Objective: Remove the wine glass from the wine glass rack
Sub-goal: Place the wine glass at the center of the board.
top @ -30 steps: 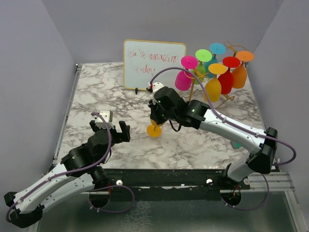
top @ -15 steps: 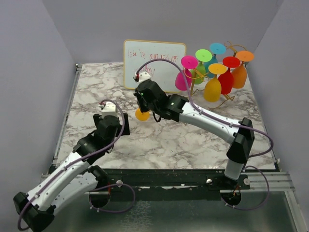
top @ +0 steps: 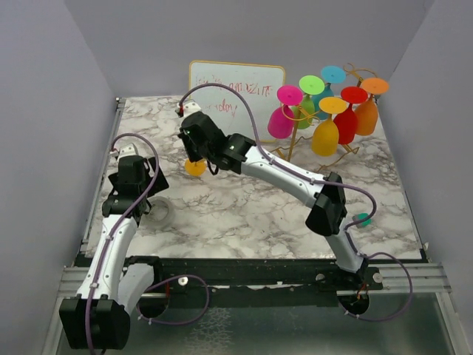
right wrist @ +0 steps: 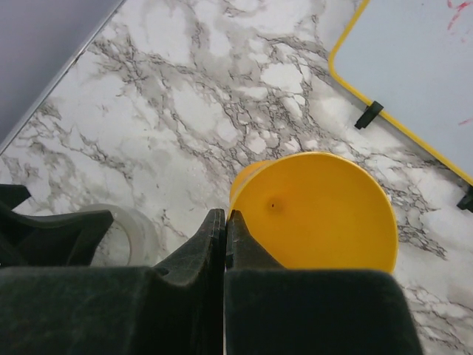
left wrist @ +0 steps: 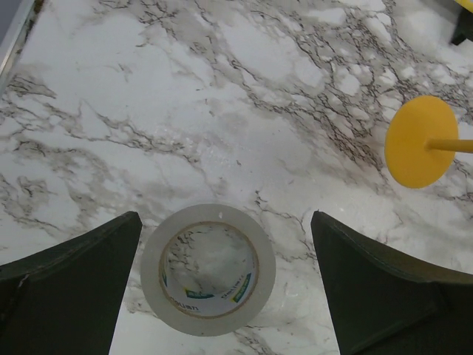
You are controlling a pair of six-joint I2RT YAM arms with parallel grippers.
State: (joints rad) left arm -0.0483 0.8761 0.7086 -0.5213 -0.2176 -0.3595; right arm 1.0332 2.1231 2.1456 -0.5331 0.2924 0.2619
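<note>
Holding a yellow wine glass (right wrist: 318, 211) in the tight-pressed jaws of the right gripper (right wrist: 225, 222), well apart from the wine glass rack (top: 294, 144) at 2 o'clock. Hovering over a tape roll (left wrist: 155, 266) with the jaws of the left gripper (left wrist: 224, 222) wide, empty.

**Legible markings.** Red handwriting is carried on the whiteboard (top: 238, 87) at the far edge of the table (top: 244, 214). In the upper line a word resembling "amazing" can be made out, and the shorter lower line appears to be closed by an exclamation mark. The remaining words are small and partly crossed by a cable (top: 244, 100), so they cannot be read. Small green, blue and yellow printed marks are seen inside the core of the tape roll (left wrist: 208, 270) at near left; their lettering is not legible.
</note>
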